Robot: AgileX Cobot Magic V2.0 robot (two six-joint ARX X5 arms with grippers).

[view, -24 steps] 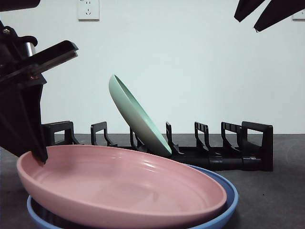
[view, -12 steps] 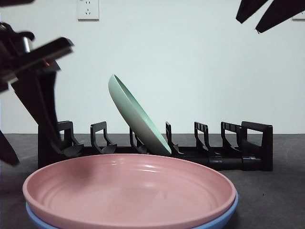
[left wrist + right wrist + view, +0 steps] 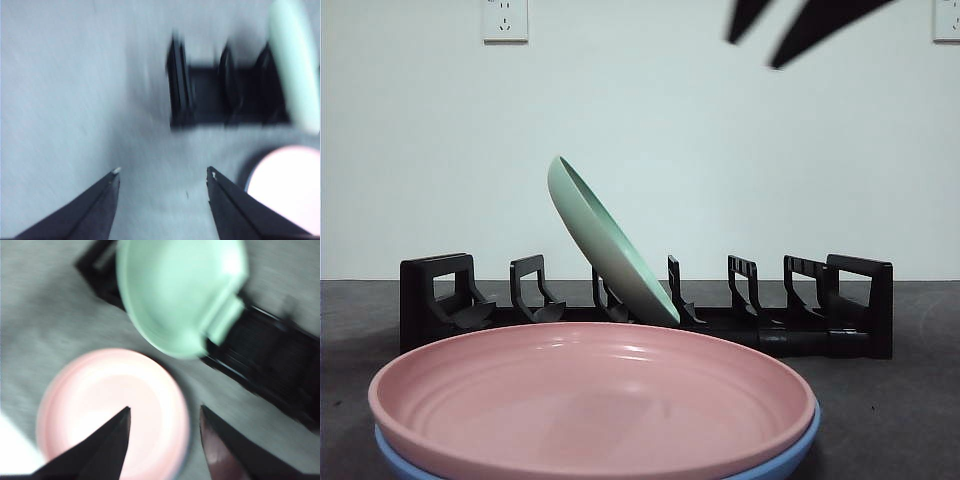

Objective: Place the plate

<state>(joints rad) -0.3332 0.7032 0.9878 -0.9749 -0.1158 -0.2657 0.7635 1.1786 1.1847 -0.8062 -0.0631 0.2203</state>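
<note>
Both grippers gape empty, the right gripper (image 3: 162,412) above the pink plate (image 3: 592,400), the left gripper (image 3: 164,172) over bare table (image 3: 75,100).

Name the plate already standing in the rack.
The green plate, leaning in the black rack. The pink plate lies flat on the blue plate.

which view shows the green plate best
The front view: the green plate is sharp, leaning in the rack. The right wrist view shows its face from above, blurred. The left wrist view catches only a blurred edge.
</note>
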